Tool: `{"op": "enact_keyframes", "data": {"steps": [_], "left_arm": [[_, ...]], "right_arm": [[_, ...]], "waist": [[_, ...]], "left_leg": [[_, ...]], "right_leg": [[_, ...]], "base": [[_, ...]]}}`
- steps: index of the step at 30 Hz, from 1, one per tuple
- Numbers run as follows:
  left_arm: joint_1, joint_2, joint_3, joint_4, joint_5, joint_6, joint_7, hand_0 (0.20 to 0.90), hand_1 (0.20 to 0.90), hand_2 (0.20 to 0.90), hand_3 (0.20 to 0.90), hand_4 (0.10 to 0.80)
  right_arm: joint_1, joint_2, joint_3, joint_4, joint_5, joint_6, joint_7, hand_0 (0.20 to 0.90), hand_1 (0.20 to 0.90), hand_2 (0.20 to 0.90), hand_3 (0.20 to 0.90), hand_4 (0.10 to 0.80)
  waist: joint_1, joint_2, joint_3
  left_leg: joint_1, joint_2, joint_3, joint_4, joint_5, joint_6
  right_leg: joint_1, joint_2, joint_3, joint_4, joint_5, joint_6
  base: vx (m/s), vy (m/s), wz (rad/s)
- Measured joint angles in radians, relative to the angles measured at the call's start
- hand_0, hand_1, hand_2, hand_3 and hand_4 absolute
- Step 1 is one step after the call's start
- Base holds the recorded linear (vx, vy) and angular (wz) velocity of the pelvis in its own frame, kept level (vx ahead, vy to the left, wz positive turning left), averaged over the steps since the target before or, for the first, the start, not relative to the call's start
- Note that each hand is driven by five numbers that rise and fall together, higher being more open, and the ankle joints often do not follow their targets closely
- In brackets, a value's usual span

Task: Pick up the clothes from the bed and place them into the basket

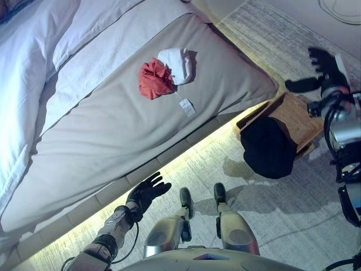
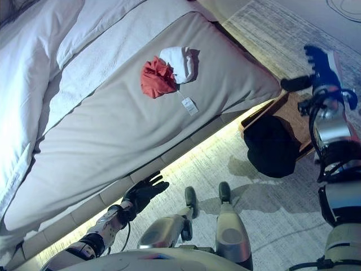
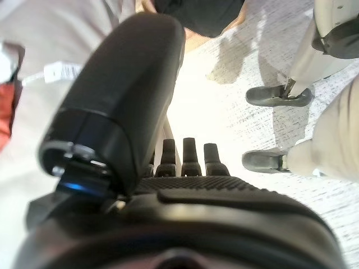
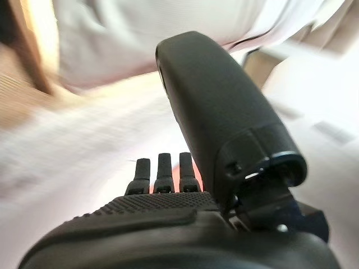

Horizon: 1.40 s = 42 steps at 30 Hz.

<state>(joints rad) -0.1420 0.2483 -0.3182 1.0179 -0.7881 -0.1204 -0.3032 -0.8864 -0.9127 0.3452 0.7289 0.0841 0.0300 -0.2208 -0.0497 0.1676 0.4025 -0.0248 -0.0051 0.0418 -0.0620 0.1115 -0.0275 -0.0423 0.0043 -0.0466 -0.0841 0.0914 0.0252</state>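
Note:
A red garment (image 1: 154, 78) and a white garment (image 1: 177, 63) lie bunched together on the grey bedspread (image 1: 113, 130), with a white tag (image 1: 187, 106) beside them. A dark garment (image 1: 267, 148) hangs over the edge of the wooden basket (image 1: 296, 116) on the floor by the bed's corner. My right hand (image 1: 324, 70) is raised above the basket's far side, open and holding nothing. My left hand (image 1: 146, 192) hovers low by the bed's lit base, open, far from the clothes.
A white duvet (image 1: 28, 62) covers the far left part of the bed. A light strip glows along the bed base (image 1: 186, 149). Pale carpet (image 1: 282, 209) runs around the basket.

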Motion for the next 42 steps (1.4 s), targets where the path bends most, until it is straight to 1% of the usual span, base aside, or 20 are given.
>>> {"op": "enact_keyframes", "data": {"steps": [3,4,5,6,8,10,12,13,14,16,18,20,23,26,28,32,34,37,40,42], "left_arm": [[-0.005,0.000,-0.001,-0.032,-0.020,-0.003,0.017,0.900,0.900,0.900,0.900,0.800],[-0.007,0.001,-0.003,-0.041,-0.023,-0.011,0.025,0.900,0.900,0.900,0.900,0.800],[-0.011,0.002,-0.006,-0.044,-0.027,-0.012,0.028,0.900,0.900,0.900,0.900,0.800],[-0.022,0.003,-0.018,-0.051,-0.035,-0.015,0.036,0.900,0.900,0.900,0.900,0.800],[-0.027,0.019,-0.044,-0.085,-0.035,-0.034,0.039,0.900,0.900,0.900,0.900,0.800],[-0.034,0.026,-0.050,-0.111,-0.036,-0.043,0.037,0.900,0.900,0.900,0.900,0.800],[-0.039,0.040,-0.057,-0.143,-0.038,-0.050,0.036,0.900,0.900,0.900,0.900,0.800],[-0.039,0.048,-0.059,-0.156,-0.038,-0.052,0.033,0.900,0.900,0.900,0.900,0.800],[-0.041,0.057,-0.059,-0.172,-0.038,-0.053,0.032,0.900,0.900,0.900,0.900,0.800],[-0.042,0.068,-0.058,-0.182,-0.039,-0.054,0.031,0.900,0.900,0.900,0.900,0.800],[-0.029,0.083,-0.059,-0.191,-0.062,-0.058,0.021,0.900,0.900,0.900,0.900,0.800],[-0.016,0.105,-0.059,-0.235,-0.101,-0.059,0.008,0.900,0.900,0.900,0.900,0.800],[-0.008,0.124,-0.060,-0.304,-0.143,-0.063,0.002,0.900,0.900,0.900,0.900,0.800],[0.000,0.141,-0.059,-0.417,-0.196,-0.097,-0.010,0.900,0.900,0.900,0.900,0.800],[0.002,0.147,-0.062,-0.470,-0.219,-0.102,-0.012,0.900,0.900,0.900,0.900,0.800],[0.009,0.190,-0.065,-0.577,-0.261,-0.106,-0.009,0.900,0.900,0.900,0.900,0.800],[0.027,0.216,-0.061,-0.616,-0.278,-0.108,-0.003,0.900,0.900,0.900,0.900,0.800],[0.073,0.248,-0.038,-0.685,-0.318,-0.106,0.012,0.900,0.900,0.900,0.900,0.800],[0.108,0.267,-0.028,-0.694,-0.352,-0.101,0.023,0.900,0.900,0.900,0.900,0.800],[0.142,0.287,-0.020,-0.695,-0.373,-0.097,0.024,0.900,0.900,0.900,0.900,0.800]], "right_arm": [[-0.140,-0.024,0.126,-0.017,-0.141,0.009,-0.039,0.900,0.900,0.900,0.900,0.800],[-0.189,-0.027,0.183,-0.021,-0.194,0.022,-0.052,0.900,0.900,0.900,0.900,0.800],[-0.214,-0.028,0.207,-0.023,-0.217,0.025,-0.055,0.900,0.900,0.900,0.900,0.800],[-0.252,-0.026,0.252,-0.035,-0.257,0.035,-0.058,0.900,0.900,0.900,0.900,0.800],[-0.334,-0.007,0.352,-0.040,-0.310,0.062,-0.065,0.900,0.900,0.900,0.900,0.800],[-0.369,0.000,0.400,-0.058,-0.352,0.075,-0.063,0.900,0.900,0.900,0.900,0.800],[-0.395,0.024,0.425,-0.089,-0.385,0.103,-0.059,0.900,0.900,0.900,0.900,0.800],[-0.406,0.028,0.441,-0.100,-0.386,0.119,-0.057,0.900,0.900,0.900,0.900,0.800],[-0.421,0.032,0.460,-0.113,-0.397,0.124,-0.050,0.900,0.900,0.900,0.900,0.800],[-0.434,0.040,0.502,-0.130,-0.409,0.150,-0.030,0.900,0.900,0.900,0.900,0.800],[-0.453,0.063,0.556,-0.130,-0.409,0.176,-0.016,0.900,0.900,0.900,0.900,0.800],[-0.465,0.073,0.573,-0.130,-0.400,0.198,0.006,0.900,0.900,0.900,0.900,0.800],[-0.477,0.077,0.573,-0.115,-0.375,0.231,0.009,0.900,0.900,0.900,0.900,0.800],[-0.538,0.076,0.573,-0.036,-0.349,0.280,0.011,0.900,0.900,0.900,0.900,0.800],[-0.573,0.075,0.583,0.035,-0.347,0.298,0.013,0.900,0.900,0.900,0.900,0.800],[-0.628,0.050,0.588,0.134,-0.328,0.340,0.014,0.900,0.900,0.900,0.900,0.800],[-0.653,0.036,0.599,0.156,-0.327,0.347,0.015,0.900,0.900,0.900,0.900,0.800],[-0.697,0.013,0.643,0.217,-0.328,0.348,0.016,0.900,0.900,0.900,0.900,0.800],[-0.705,-0.002,0.661,0.229,-0.320,0.366,0.004,0.900,0.900,0.900,0.900,0.800],[-0.714,-0.009,0.661,0.235,-0.271,0.367,-0.037,0.900,0.900,0.900,0.900,0.800]], "waist": [[0.051,-0.011,0.007],[0.068,-0.016,0.010],[0.076,-0.021,0.014],[0.103,-0.026,0.017],[0.135,-0.038,0.028],[0.168,-0.054,0.047],[0.210,-0.069,0.088],[0.214,-0.077,0.099],[0.234,-0.076,0.116],[0.286,-0.078,0.128],[0.307,-0.080,0.138],[0.324,-0.085,0.141],[0.333,-0.088,0.145],[0.331,-0.091,0.148],[0.331,-0.092,0.149],[0.330,-0.092,0.149],[0.330,-0.092,0.149],[0.332,-0.092,0.149],[0.334,-0.092,0.149],[0.332,-0.092,0.149]], "left_leg": [[-0.078,-0.011,-0.034,0.062,0.002,-0.002],[-0.108,-0.012,-0.054,0.087,0.002,-0.003],[-0.122,-0.013,-0.061,0.099,0.002,-0.004],[-0.149,-0.013,-0.077,0.111,0.002,-0.004],[-0.207,-0.016,-0.107,0.140,0.003,-0.004],[-0.238,-0.019,-0.124,0.145,0.003,-0.005],[-0.273,-0.037,-0.143,0.167,0.006,-0.010],[-0.287,-0.045,-0.147,0.178,0.004,-0.012],[-0.312,-0.053,-0.161,0.182,0.004,-0.012],[-0.355,-0.064,-0.174,0.190,0.014,-0.012],[-0.381,-0.070,-0.183,0.204,0.015,-0.011],[-0.428,-0.083,-0.196,0.218,0.019,-0.006],[-0.482,-0.096,-0.210,0.243,0.024,-0.004],[-0.561,-0.111,-0.225,0.292,0.024,-0.004],[-0.598,-0.122,-0.227,0.327,0.020,-0.002],[-0.675,-0.136,-0.238,0.402,0.005,-0.003],[-0.720,-0.139,-0.237,0.448,-0.012,-0.004],[-0.785,-0.143,-0.238,0.505,-0.028,-0.001],[-0.811,-0.143,-0.238,0.518,-0.028,-0.001],[-0.829,-0.141,-0.236,0.530,-0.028,-0.001]], "right_leg": [[-0.049,-0.006,-0.034,0.028,0.003,-0.004],[-0.073,-0.008,-0.050,0.052,-0.002,-0.011],[-0.087,-0.009,-0.055,0.066,-0.007,-0.018],[-0.121,-0.010,-0.071,0.106,-0.024,-0.029],[-0.194,-0.019,-0.100,0.192,-0.062,-0.035],[-0.259,-0.033,-0.117,0.283,-0.105,-0.041],[-0.321,-0.060,-0.143,0.390,-0.155,-0.048],[-0.341,-0.071,-0.145,0.413,-0.168,-0.049],[-0.373,-0.084,-0.158,0.449,-0.183,-0.051],[-0.424,-0.097,-0.167,0.490,-0.191,-0.050],[-0.446,-0.109,-0.178,0.507,-0.193,-0.048],[-0.492,-0.122,-0.184,0.537,-0.203,-0.047],[-0.535,-0.134,-0.199,0.561,-0.205,-0.043],[-0.598,-0.151,-0.214,0.592,-0.206,-0.043],[-0.627,-0.164,-0.216,0.622,-0.211,-0.040],[-0.683,-0.176,-0.224,0.668,-0.215,-0.039],[-0.718,-0.179,-0.224,0.696,-0.220,-0.036],[-0.775,-0.185,-0.224,0.732,-0.229,-0.049],[-0.802,-0.186,-0.218,0.741,-0.229,-0.049],[-0.818,-0.183,-0.214,0.748,-0.229,-0.048]], "base": [[-0.040,0.003,0.34],[-0.030,0.005,0.29],[-0.044,0.017,0.35],[-0.049,0.023,0.32],[-0.048,0.032,0.40],[-0.039,0.007,0.40],[-0.031,-0.017,0.44],[-0.010,-0.002,0.46],[-0.012,0.006,0.43],[-0.035,0.037,0.33],[0.042,0.027,0.19],[0.007,0.016,0.26],[-0.032,0.005,0.20],[-0.001,0.033,0.22],[0.010,-0.011,0.11],[0.014,-0.025,0.11],[0.032,-0.028,0.02],[0.011,-0.009,0.00],[0.000,-0.008,-0.02],[0.001,-0.013,-0.07]]}}
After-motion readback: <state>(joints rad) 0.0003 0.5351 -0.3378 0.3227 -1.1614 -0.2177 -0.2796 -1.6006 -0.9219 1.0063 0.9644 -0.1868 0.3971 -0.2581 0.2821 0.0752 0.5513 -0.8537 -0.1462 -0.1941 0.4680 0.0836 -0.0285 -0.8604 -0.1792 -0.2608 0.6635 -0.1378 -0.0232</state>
